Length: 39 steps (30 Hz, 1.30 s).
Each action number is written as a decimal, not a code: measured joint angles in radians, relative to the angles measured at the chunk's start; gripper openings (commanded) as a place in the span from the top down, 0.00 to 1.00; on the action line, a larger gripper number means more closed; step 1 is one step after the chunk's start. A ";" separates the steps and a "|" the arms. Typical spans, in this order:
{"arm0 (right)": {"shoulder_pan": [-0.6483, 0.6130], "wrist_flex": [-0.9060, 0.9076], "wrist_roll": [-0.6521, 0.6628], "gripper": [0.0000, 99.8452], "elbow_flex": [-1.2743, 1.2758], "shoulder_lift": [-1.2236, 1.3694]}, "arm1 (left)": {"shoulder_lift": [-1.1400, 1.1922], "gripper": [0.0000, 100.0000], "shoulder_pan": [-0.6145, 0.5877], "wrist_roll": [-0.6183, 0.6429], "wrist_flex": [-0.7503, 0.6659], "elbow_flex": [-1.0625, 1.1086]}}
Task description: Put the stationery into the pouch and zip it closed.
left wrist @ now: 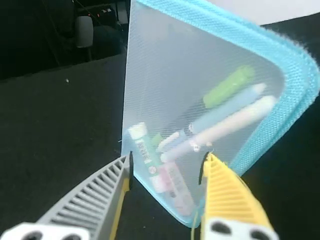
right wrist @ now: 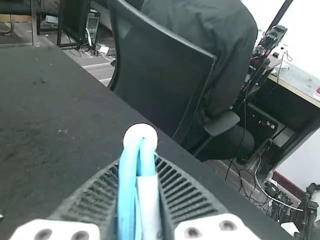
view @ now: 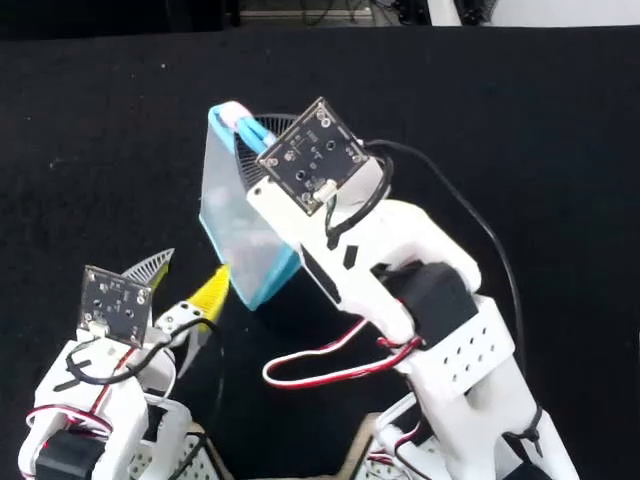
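The right gripper [right wrist: 139, 165] is pinching the top of the pouch [view: 235, 215]; the left gripper [view: 192, 268], wide open, is sitting just lower left of it.

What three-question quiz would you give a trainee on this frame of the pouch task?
1. True or false: the pens and markers are inside the translucent blue-edged mesh pouch.
2. The right gripper is: A open, holding nothing; B shut on the pouch's blue edge; C holding a loose pen.
3. Fill in: the left gripper, at the pouch's lower corner, has its jaws ____.
Key: 1 true; 2 B; 3 open.
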 measured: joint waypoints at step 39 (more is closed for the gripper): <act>0.000 -0.006 0.000 0.99 0.000 0.000 | -0.003 0.75 -0.094 0.012 -0.199 0.198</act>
